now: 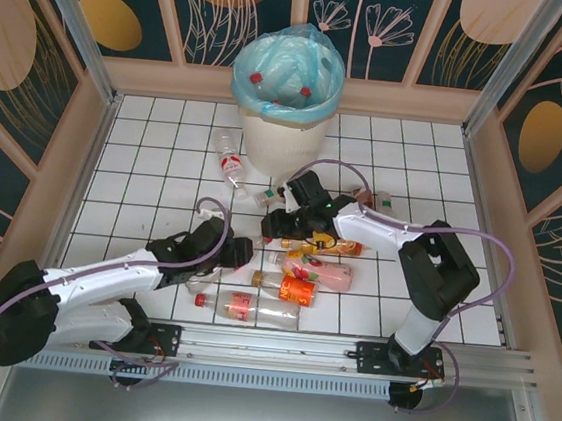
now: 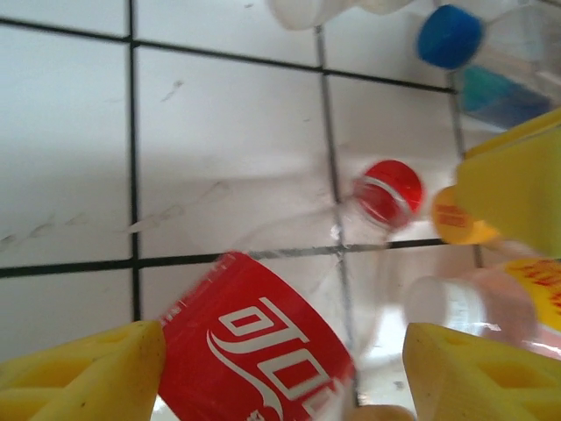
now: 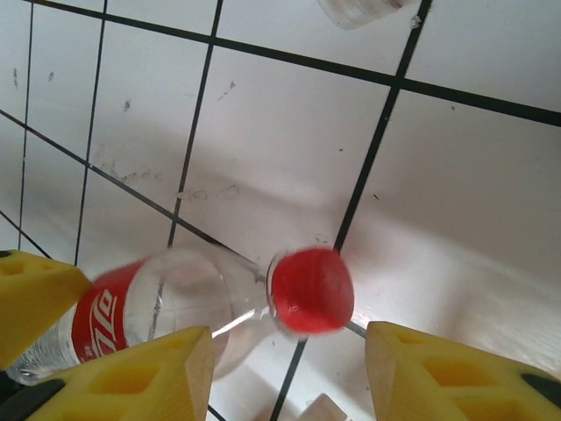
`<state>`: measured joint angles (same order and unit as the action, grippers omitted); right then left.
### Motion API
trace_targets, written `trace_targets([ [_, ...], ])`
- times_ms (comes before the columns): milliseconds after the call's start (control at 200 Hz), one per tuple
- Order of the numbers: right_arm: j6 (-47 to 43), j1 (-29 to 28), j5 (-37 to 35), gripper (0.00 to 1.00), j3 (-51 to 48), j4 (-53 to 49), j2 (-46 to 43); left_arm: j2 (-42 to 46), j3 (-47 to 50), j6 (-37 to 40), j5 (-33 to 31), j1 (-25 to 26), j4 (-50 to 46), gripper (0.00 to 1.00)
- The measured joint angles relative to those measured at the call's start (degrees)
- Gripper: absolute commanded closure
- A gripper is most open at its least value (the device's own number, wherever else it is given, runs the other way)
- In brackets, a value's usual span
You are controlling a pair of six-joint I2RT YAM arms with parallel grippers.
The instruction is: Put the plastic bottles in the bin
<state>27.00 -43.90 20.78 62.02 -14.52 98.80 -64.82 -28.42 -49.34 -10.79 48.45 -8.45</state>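
Straddling a clear bottle that lies on the table at the lower middle of the frame, we have the left gripper with jaws wide, probably to close across its body. Its red label bears white Chinese script, seemingly Coca-Cola's. Our right gripper, jaws likewise wide, frames a bottle's red cap at lower centre. The bin stands upper centre, with bottles already inside.

Bright even overhead light, soft shadows; wrist views blurred (left worse); top view sharp.
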Motion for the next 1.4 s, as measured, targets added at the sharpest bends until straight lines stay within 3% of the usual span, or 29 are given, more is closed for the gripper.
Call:
trace_targets([
  [410, 3.2, -0.4, 3.6, 0.48, 3.6, 2.0, 4.9, -0.1, 3.4, -7.7, -13.6, -0.1, -0.3, 0.27],
  [656, 4.5, -1.3, 4.5, 0.45, 4.4, 2.1, 5.4, 3.1, 8.6, -10.4, -16.4, 0.0, -3.4, 0.27],
  [1016, 5.1, -3.3, 5.1, 0.45, 6.5, 1.7, 8.2, 3.6, 8.7, -10.8, -17.4, 0.0, -3.6, 0.27],
  [1396, 1.7, -3.8, 5.7, 0.44, 10.9, -7.1, 8.8, 1.4, 7.1, -12.0, -23.1, -0.1, -3.5, 0.26],
])
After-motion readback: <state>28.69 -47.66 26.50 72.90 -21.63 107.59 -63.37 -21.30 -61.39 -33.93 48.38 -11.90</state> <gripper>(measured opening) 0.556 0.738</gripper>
